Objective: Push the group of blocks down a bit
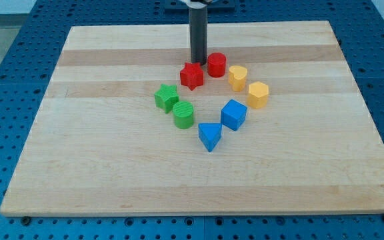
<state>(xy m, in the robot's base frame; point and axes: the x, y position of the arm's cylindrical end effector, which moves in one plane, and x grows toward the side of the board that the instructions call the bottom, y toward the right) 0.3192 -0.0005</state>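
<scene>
In the single camera view you see the wooden worktop (79,167) with eight blocks set in a loose ring near its middle. At the ring's top sit the red star (192,75) and the red cylinder (217,65). Down the view's right run the yellow heart-like block (237,77) and the yellow hexagonal block (258,95). On the view's left lie the green star (167,97) and the green cylinder (184,115). At the bottom are the blue cube (233,115) and the blue triangular block (209,137).

There is no pincer on this arm, so you have nothing spread or pressed together to report; the rod ends in my tip (199,63), which stands just above the ring, between the two red blocks and very close to both.

Judging by this, your downward push looks barely begun: the group sits in the board's upper half, with the whole shift probably left to do.
</scene>
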